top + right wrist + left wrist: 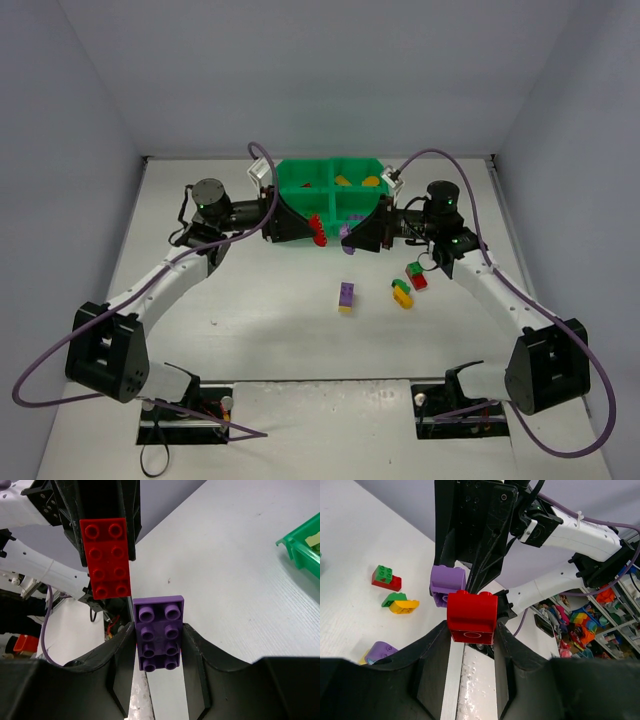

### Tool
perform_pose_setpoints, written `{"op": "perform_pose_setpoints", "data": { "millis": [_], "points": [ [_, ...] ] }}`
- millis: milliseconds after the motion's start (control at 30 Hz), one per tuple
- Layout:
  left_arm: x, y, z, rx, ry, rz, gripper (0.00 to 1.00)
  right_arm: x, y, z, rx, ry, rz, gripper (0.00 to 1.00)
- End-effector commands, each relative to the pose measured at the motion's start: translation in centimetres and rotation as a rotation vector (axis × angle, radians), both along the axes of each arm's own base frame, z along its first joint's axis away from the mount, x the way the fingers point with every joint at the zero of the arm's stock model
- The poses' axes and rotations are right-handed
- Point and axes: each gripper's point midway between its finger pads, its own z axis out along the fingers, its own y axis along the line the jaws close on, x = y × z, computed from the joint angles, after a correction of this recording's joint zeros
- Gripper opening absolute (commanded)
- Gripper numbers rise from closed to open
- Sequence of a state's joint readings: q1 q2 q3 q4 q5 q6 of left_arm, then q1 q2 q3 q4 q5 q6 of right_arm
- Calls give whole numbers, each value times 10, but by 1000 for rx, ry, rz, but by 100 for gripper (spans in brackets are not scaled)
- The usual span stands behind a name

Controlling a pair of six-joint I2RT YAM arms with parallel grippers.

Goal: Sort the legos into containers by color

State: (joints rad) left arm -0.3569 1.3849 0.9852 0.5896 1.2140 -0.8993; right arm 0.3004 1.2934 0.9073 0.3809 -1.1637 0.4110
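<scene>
Sorting partly done. Left end effector (470, 630) clamped on a red studded plastic brick (471, 612), right end effector (159, 647) on a purple studded brick (159, 625), both at 6 o'clock of the bright green four-compartment plastic tray (296, 172). The tray holds yellow bricks (370, 181); three two-colour stacks (401, 293) remain on the white bench (250, 330).

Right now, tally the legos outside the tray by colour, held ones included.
Red: 2 (held red lego, loose red lego)
Purple: 2 (held purple lego, loose purple lego)
Green: 2 (green lego with red, green lego with yellow)
Yellow: 2 (yellow lego with purple, yellow lego with green)
Total: 8
</scene>
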Motion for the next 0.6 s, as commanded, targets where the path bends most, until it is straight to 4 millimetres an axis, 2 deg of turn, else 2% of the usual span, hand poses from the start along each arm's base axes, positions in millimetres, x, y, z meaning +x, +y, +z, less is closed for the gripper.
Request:
{"op": "perform_pose_setpoints", "data": {
  "millis": [0, 233, 567],
  "points": [
    [-11, 6, 34, -52, -147, -17, 0, 1, -2, 20, 20, -105, 8, 0],
    [5, 8, 15, 38, -100, 52, 0, 13, -3, 24, -4, -111, -49, 0],
    [19, 12, 7, 104, -109, 106, 0, 28, -6, 20, -35, -107, -121, 0]
  ]
}}
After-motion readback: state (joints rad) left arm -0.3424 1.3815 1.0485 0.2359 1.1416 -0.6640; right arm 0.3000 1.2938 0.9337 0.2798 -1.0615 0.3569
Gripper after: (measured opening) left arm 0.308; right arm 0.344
